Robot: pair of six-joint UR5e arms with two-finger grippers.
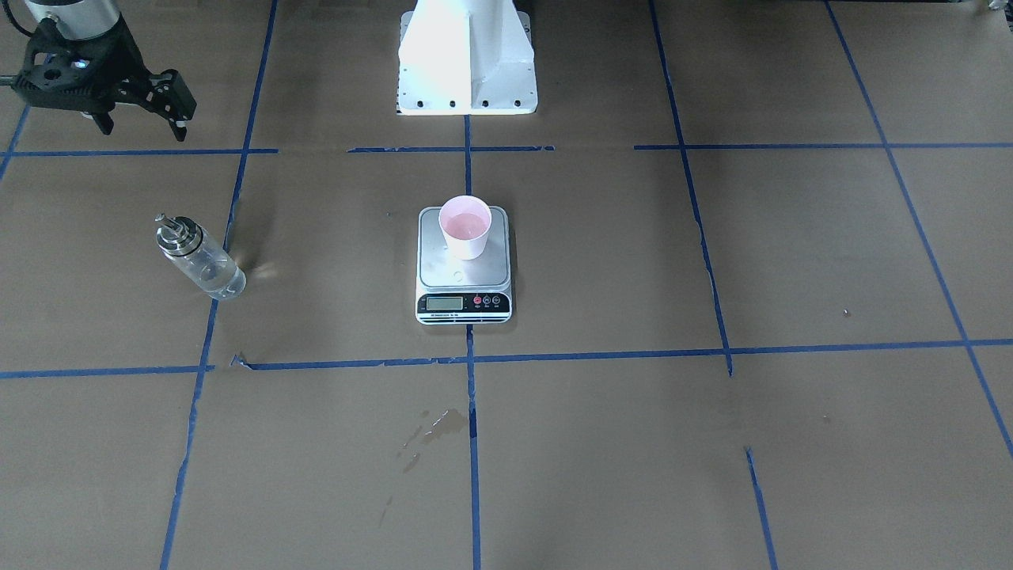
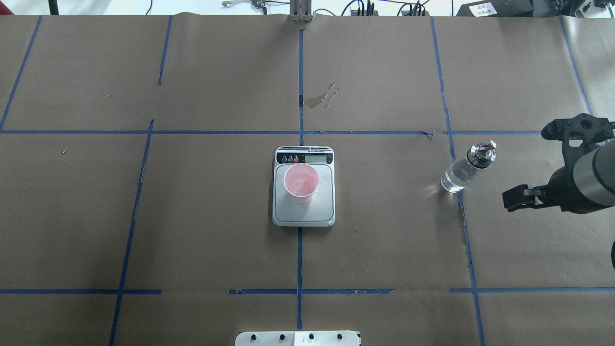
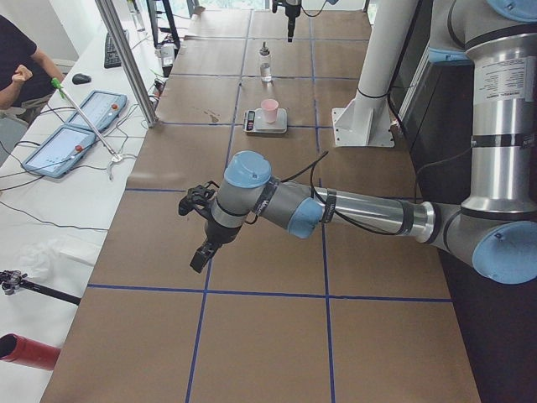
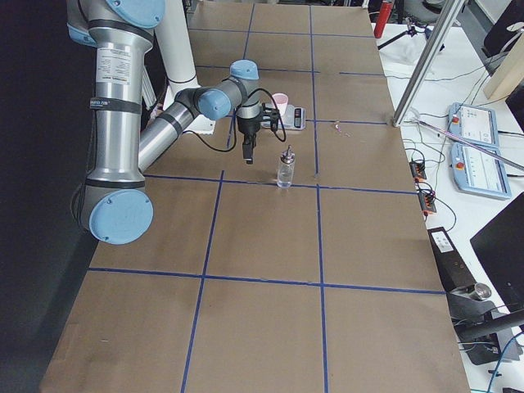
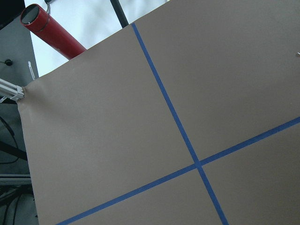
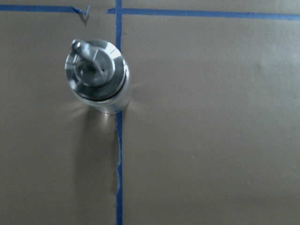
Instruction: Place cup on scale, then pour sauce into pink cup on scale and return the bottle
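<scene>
Counter [image 2: 192, 216]: covered in brown paper and marked into squares by blue tape [image 2: 144, 192]. A small wet stain [image 2: 319, 98] lies in the upper middle of the overhead frame, beside the centre tape line.

Left arm [image 3: 361, 214]: reaches out high over the counter in the foreground of the left side view, well apart from the task's things. The left pincer [image 3: 199, 231] shows in that view only, and I cannot tell how its jaws stand. Its wrist camera shows paper, tape, the counter's edge and things beyond it.

Right arm [image 4: 164, 131]: comes in at the right edge of the overhead frame. The right pincer [image 2: 528, 166] hangs above the counter with its jaws spread wide and nothing between them. It is near the bottle but not touching it.

Scale [image 2: 303, 211]: lies flat at the centre of the overhead frame, across the centre tape line. Its display and buttons are on the edge toward the top of that frame.

Bottle [image 2: 463, 170]: stands upright on the counter, right of centre in the overhead frame, on a tape line. It is well apart from the scale. In the right wrist view it sits at upper left, seen from above with the metal cap on.

Cup [image 2: 301, 182]: stands upright on the scale's platform, near its middle, with its pink inside facing up.

Sauce [image 2: 452, 180]: a clear liquid, faintly visible low in the bottle. I cannot tell whether the cup holds any.
</scene>
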